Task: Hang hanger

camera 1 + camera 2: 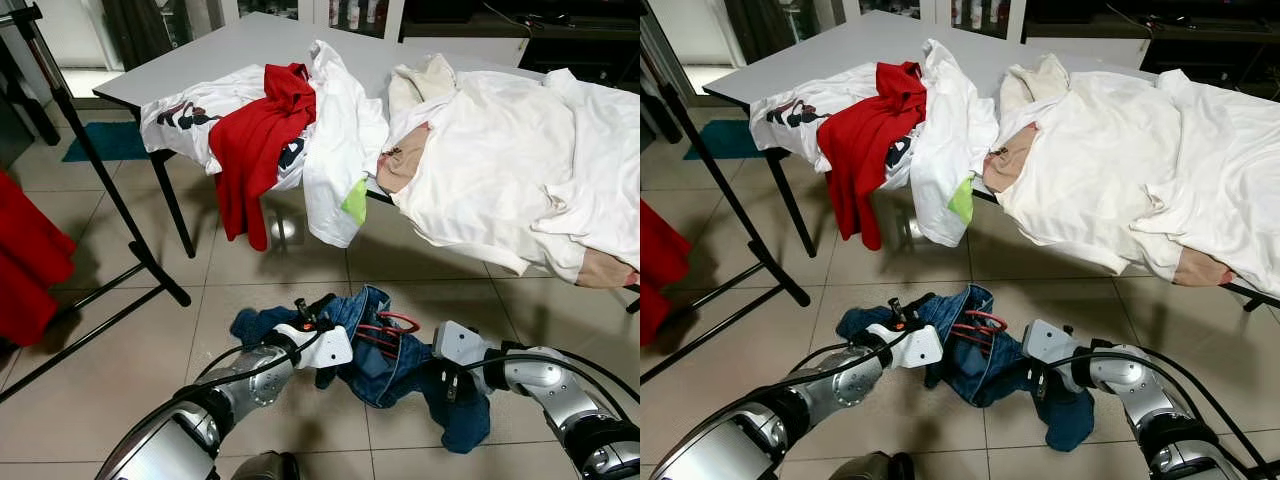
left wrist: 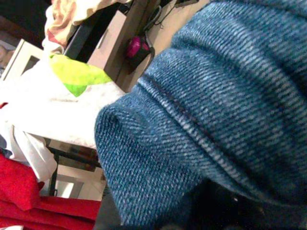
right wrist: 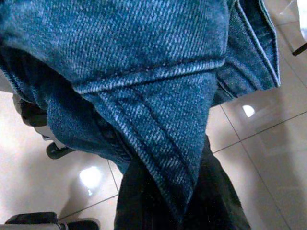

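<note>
Peeking from bunched denim, red hanger.

You had coarse, twilled blue denim in the jacket, a thin glossy red hanger, glossy reflective floor tiles, soft matt white cloth on the smooth matt table, and brushed silver metal arms.
</note>
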Available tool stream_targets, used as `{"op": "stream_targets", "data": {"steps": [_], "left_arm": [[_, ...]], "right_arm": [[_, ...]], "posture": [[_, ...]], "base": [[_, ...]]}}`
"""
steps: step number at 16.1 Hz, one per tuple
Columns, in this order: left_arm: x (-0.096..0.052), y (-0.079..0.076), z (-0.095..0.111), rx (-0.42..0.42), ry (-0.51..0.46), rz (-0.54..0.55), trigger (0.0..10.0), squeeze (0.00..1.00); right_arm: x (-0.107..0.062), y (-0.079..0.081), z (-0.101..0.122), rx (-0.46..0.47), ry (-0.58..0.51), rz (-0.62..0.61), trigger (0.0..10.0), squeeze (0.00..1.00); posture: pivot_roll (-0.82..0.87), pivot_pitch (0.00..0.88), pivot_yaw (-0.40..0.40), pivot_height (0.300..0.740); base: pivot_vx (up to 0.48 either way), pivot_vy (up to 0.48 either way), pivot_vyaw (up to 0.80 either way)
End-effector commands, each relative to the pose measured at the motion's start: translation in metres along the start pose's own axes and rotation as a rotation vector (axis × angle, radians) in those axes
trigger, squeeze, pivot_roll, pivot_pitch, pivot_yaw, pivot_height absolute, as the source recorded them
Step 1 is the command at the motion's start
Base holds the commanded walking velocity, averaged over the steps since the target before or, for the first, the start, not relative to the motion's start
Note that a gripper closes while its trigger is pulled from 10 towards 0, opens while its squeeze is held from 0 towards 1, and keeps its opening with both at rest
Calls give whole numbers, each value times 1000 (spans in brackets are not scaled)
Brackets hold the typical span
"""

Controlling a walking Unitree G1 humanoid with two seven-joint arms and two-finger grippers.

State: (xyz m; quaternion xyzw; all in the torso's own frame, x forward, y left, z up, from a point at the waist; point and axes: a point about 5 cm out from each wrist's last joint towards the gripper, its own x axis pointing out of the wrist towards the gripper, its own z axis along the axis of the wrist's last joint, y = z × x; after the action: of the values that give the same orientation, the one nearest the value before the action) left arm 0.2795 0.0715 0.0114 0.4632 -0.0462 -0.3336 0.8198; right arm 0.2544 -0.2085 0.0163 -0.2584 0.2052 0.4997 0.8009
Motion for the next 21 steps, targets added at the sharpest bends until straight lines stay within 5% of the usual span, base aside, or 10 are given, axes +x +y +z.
{"op": "stream_targets", "data": {"steps": [1,2,3,5,6,10,11,21], "left_arm": [[4,5,6,23,-33,18,10000,875],[5,6,6,27,-31,27,10000,204],[5,7,6,29,-32,37,10000,0],[4,7,5,24,-39,25,10000,0],[2,6,4,14,-43,14,10000,1000],[1,9,0,21,-17,68,10000,1000],[1,10,0,14,-16,70,10000,0],[-6,18,-12,-80,42,148,10000,0]], "right_arm": [[0,-4,6,-26,-28,-16,0,0],[0,-4,6,-27,-29,-17,0,0],[1,-3,5,-27,-28,-16,0,0],[1,-3,5,-28,-22,-22,0,0],[1,-3,4,-30,-13,-33,0,0],[-1,-6,0,-28,11,-67,0,0],[0,-6,0,-30,13,-71,0,0],[-1,-11,-3,-21,48,-158,0,0]], "posture": [[-1,6,56,740],[-1,6,56,740],[0,4,58,740],[0,3,59,740],[1,3,59,740],[4,4,58,740],[4,4,58,740],[11,4,61,740]], "base": [[0,0,0],[0,0,0],[0,0,0],[0,0,0],[0,0,0],[0,0,0],[0,0,0],[0,0,0]]}}
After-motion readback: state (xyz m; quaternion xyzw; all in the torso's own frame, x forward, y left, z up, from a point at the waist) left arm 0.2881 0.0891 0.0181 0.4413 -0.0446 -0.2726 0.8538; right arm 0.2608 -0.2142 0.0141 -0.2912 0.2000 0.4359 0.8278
